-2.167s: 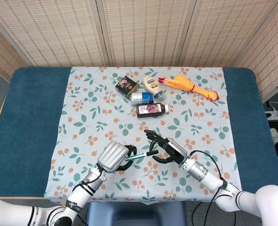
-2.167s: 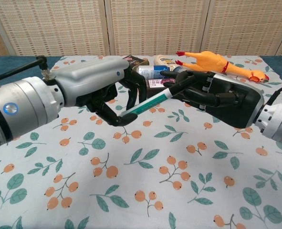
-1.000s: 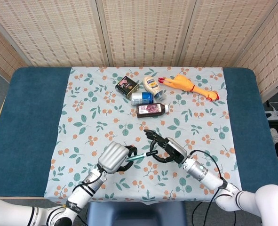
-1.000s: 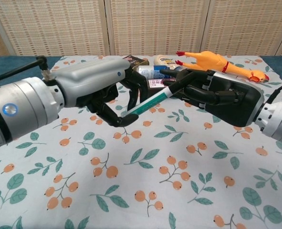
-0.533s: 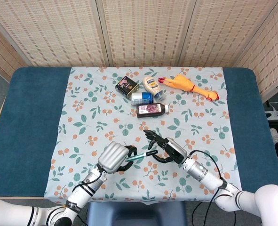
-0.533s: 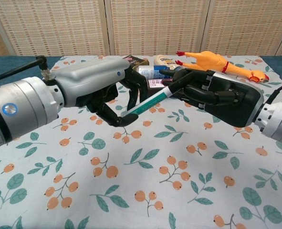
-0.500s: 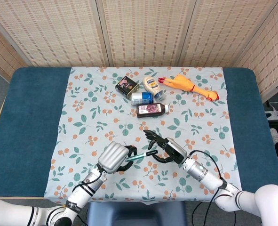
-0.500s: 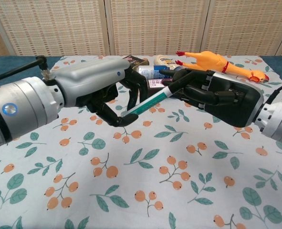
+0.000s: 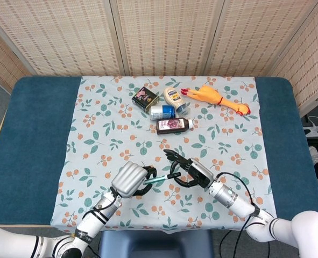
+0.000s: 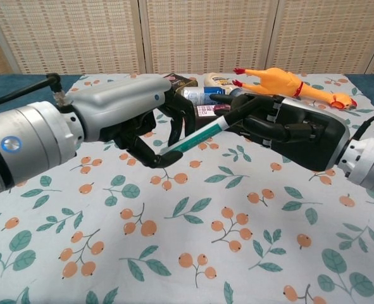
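Observation:
A teal pen with a dark end is held above the floral cloth near the table's front edge. My left hand grips its lower end, fingers curled around it; in the chest view the pen slants up from the left hand to the right one. My right hand closes its thumb and fingers on the pen's upper, dark-capped end, and the right hand faces the left one closely. The very tip shows between the right thumb and fingers.
At the back of the cloth lie a yellow rubber chicken, a mayonnaise bottle, a blue can, a dark box and a dark bottle. Blue tabletop flanks the cloth. Woven screens stand behind.
The right hand's fingers have shifted slightly and closed in tighter around the pen's upper end. The left hand and pen have stayed in place.

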Available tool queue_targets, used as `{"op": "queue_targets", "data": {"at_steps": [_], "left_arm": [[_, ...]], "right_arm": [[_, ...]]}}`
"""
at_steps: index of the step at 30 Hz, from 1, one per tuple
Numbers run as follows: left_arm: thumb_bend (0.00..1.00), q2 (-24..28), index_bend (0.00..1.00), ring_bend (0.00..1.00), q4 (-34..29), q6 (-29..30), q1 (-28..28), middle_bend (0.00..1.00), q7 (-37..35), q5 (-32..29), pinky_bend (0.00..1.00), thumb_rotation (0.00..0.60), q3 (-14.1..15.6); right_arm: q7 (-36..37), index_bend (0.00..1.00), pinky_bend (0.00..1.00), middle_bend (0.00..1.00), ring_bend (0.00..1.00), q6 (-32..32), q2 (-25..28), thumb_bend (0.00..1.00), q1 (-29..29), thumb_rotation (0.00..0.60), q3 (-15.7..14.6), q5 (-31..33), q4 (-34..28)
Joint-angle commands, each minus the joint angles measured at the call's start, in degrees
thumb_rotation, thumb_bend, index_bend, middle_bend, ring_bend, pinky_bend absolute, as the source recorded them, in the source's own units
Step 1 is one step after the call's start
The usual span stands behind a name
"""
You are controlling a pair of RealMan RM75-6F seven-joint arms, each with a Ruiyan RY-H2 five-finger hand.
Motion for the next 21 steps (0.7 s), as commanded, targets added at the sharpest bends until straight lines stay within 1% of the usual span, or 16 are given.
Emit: {"op": "queue_targets", "data": {"at_steps": [1, 11, 21], "left_arm": [[0.4, -0.01, 0.73, 0.95, -0.02, -0.03, -0.02, 0.86, -0.02, -0.02, 1.0, 0.6, -0.01], [0.4, 0.21, 0.73, 0.95, -0.18, -0.32, -0.07, 0.87, -0.31, -0.07, 1.0, 0.6, 0.05], [0.4, 0.34, 0.74, 0.95, -0.52, -0.18, -0.02, 0.87, -0.18, 0.18, 1.0, 0.6, 0.21]], "right_arm": [[0.01, 0.49, 0.0, 0.0, 0.0, -0.05, 0.02, 0.32, 0.06, 0.6, 0.01, 0.0, -0.08], [0.04, 0.51, 0.0, 0.0, 0.0, -0.11, 0.19, 0.32, 0.23, 0.6, -0.09, -0.15, -0.42], [-1.0, 0.5, 0.0, 0.0, 0.0, 0.4, 0.83, 0.32, 0.16, 0.6, -0.26, -0.48, -1.35]]}}
